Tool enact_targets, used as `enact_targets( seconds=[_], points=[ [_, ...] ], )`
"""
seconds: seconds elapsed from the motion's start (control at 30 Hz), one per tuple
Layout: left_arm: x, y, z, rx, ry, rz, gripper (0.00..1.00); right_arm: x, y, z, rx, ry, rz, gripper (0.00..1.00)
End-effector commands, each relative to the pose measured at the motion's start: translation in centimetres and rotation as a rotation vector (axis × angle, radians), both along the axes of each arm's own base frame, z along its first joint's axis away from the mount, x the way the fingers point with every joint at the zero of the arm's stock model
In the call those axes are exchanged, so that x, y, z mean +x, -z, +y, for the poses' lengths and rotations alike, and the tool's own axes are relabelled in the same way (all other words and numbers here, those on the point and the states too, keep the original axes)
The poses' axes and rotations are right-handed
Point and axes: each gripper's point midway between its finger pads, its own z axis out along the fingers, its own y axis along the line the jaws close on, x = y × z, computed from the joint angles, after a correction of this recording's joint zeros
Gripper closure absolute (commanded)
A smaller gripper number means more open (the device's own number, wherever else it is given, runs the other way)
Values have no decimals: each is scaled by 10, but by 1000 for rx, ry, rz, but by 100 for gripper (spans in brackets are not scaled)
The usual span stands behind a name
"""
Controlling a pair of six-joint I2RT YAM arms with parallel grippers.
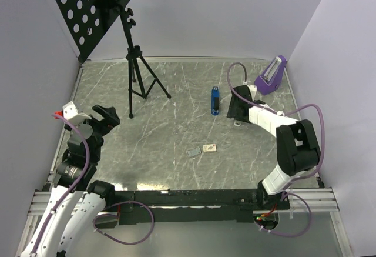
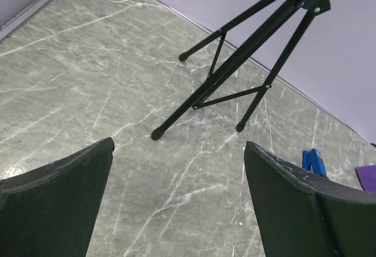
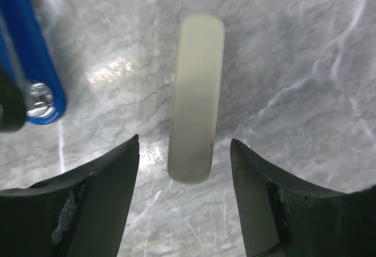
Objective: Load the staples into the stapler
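The blue stapler (image 1: 215,100) lies on the marble table, right of centre; it also shows in the right wrist view (image 3: 29,51) and the left wrist view (image 2: 314,162). The pale staples box with reddish print (image 1: 210,148) and the small grey tray piece (image 1: 193,151) lie side by side nearer the front. My right gripper (image 1: 238,114) is low over the table just right of the stapler, open (image 3: 185,142), its fingers either side of the near end of a pale rounded bar (image 3: 195,98). My left gripper (image 1: 106,116) is open (image 2: 178,144) and empty at the left.
A black music stand on a tripod (image 1: 136,74) stands at the back left, its legs in the left wrist view (image 2: 235,63). A purple object (image 1: 271,76) sits at the back right by the wall. White walls close in the table's sides.
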Motion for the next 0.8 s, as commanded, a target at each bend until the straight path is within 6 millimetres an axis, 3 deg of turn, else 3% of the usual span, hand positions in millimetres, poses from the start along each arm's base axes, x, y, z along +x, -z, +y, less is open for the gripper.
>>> enact_targets(
  seconds=[0.0,0.27,0.33,0.37,0.47,0.6,0.73,0.77],
  points=[
    [1,-10,-3,13,31,-45,3,9,8,1,50,30,18,33],
    [2,-9,-8,42,67,-45,3,5,15,-5,54,66,44,51],
    [2,-9,-13,55,98,-45,3,2,15,-5,53,67,43,62],
    [2,-10,-15,58,111,-48,3,2,10,-5,58,66,25,76],
    [2,-9,-21,73,153,-48,3,-4,4,-8,57,67,11,92],
    [3,-5,-31,96,214,-52,3,-10,-8,-6,30,19,-17,96],
    [2,-5,-37,105,254,-63,3,-16,-34,18,-20,-117,-99,100],
    [2,-6,-38,108,260,-66,3,-20,-49,34,-36,-172,-150,100]
  ],
)
